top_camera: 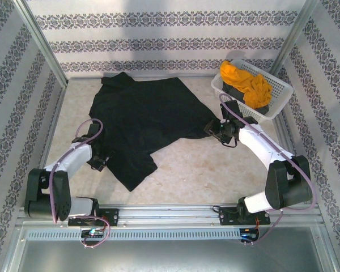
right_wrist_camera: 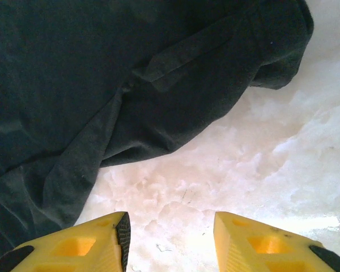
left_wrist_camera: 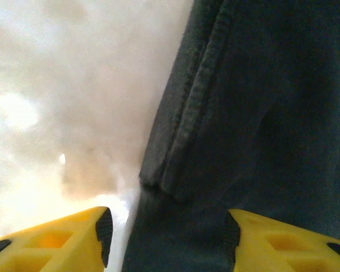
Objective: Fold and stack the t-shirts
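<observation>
The left gripper [top_camera: 102,163] sits low at the black t-shirt's [top_camera: 141,119] left edge, near the front of the table [top_camera: 215,170]. In the left wrist view its yellow fingers [left_wrist_camera: 62,243] are spread wide: one is over bare tabletop and the other over dark cloth. The shirt's stitched hem [left_wrist_camera: 187,124] runs away between them, and they hold nothing.

A little farther in, the right gripper [top_camera: 212,131] is at the shirt's right side, by a bunched sleeve. From the right wrist camera its fingers [right_wrist_camera: 260,243] also stand well apart, over pale, mottled tabletop and holding nothing. The edge of the black fabric [right_wrist_camera: 130,90] lies just beyond them in loose folds.

The black t-shirt is spread mostly flat across the middle of the table, wrinkled, with one corner trailing toward the front.

At the far right corner sits a white lattice basket [top_camera: 283,90], tilted against the wall. An orange-yellow t-shirt [top_camera: 246,79] is heaped in it, on top of a dark grey t-shirt [top_camera: 236,92].
</observation>
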You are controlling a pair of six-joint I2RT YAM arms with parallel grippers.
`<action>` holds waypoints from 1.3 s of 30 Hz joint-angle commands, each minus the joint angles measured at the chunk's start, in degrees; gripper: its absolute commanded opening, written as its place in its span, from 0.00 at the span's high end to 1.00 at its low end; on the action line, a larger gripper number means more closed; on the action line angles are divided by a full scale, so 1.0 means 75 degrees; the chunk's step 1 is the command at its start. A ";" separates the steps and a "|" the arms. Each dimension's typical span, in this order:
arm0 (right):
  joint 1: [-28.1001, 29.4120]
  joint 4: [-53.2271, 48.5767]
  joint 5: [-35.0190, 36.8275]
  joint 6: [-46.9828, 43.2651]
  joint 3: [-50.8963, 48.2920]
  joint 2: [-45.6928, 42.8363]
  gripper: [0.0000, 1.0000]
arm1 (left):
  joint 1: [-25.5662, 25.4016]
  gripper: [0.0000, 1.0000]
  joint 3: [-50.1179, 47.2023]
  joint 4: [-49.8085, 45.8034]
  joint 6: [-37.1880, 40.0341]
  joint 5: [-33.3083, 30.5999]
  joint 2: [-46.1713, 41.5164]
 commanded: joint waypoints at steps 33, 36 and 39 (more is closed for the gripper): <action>0.0152 -0.0937 0.0234 0.5749 0.0511 0.1233 0.63 | 0.1828 1.00 0.0268 0.0269 0.0784 -0.0916 -0.1675; 0.0197 -0.1319 0.0019 0.6177 0.1072 0.1800 0.62 | 0.1829 1.00 0.0287 0.0322 0.0820 -0.0927 -0.1687; 0.0221 -0.1083 0.0002 0.6491 0.1327 0.2186 0.62 | 0.1828 1.00 0.0285 0.0374 0.0848 -0.0894 -0.1672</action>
